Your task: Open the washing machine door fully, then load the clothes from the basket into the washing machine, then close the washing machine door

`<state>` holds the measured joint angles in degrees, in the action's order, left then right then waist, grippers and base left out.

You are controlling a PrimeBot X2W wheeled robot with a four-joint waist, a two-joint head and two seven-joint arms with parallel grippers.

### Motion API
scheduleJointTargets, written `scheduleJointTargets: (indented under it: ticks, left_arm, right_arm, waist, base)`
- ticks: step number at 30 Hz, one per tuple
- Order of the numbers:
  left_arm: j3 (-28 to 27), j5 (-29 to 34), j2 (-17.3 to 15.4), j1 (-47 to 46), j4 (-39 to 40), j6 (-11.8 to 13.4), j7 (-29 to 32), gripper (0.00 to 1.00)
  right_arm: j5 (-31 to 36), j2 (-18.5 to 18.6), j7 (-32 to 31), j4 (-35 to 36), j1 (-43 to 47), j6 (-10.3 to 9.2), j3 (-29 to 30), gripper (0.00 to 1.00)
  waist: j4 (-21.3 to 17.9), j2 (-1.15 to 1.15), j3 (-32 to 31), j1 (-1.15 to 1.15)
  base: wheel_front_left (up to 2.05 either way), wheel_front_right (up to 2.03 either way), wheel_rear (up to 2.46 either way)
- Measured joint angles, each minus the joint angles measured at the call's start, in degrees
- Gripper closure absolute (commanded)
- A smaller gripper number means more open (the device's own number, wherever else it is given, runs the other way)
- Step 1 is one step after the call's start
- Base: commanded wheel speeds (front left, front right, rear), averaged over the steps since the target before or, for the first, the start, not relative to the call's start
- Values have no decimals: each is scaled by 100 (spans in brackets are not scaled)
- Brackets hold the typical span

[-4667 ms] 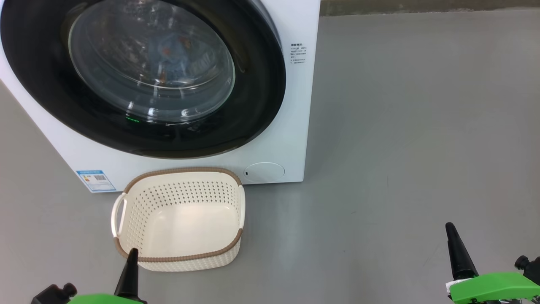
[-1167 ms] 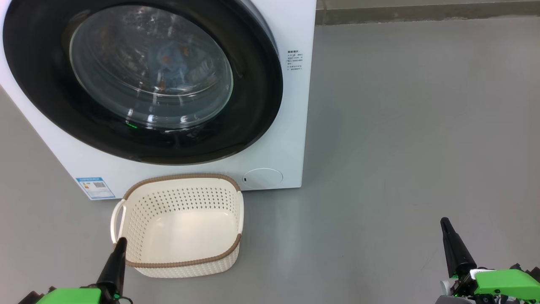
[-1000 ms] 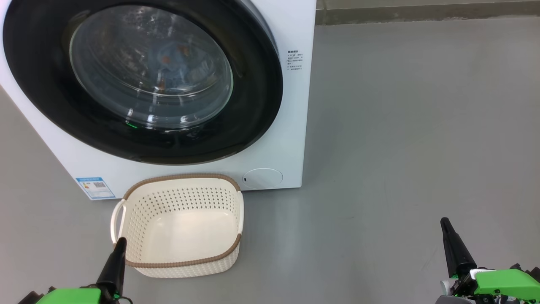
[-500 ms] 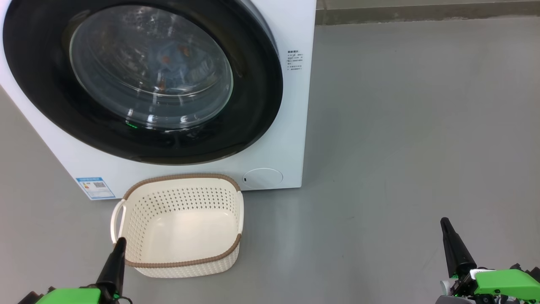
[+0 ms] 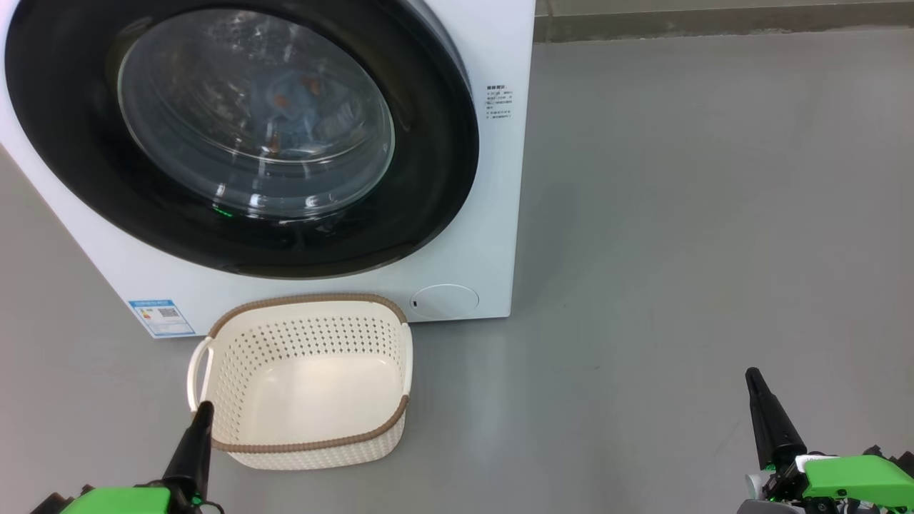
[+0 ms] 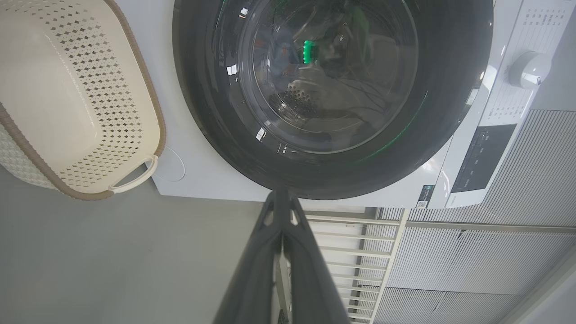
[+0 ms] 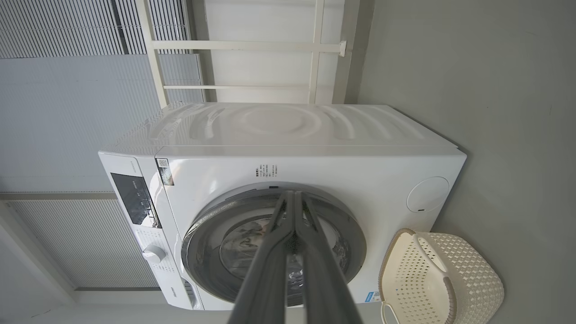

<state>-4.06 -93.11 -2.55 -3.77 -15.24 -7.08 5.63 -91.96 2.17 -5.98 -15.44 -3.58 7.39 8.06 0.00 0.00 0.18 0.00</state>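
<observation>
I'm checking the door (image 5: 243,135), closed over the clothes (image 5: 293,100).
I'm holding left gripper (image 5: 204,408), by the empty basket (image 5: 307,303), and right gripper (image 5: 750,373) pinched shut, carrying nothing; I'm looking for a flush rim before quitting.

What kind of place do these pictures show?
Probably a laundry corner, perhaps in a test room. A white front-loading washing machine stands on a grey floor, an empty cream basket sits before it, and ribbed grey wall panels with a white railing are behind it.
</observation>
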Motion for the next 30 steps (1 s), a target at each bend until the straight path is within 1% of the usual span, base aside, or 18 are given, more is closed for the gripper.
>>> scheduleJointTargets:
  ticks: [30]
  left_arm:
    - [-14, 1, 21, -2, 0, 0, 43, 100]
  right_arm:
    - [0, 0, 0, 0, 0, 0, -1, 100]
  waist:
    - [0, 0, 0, 0]
  base:
    - [0, 0, 0]
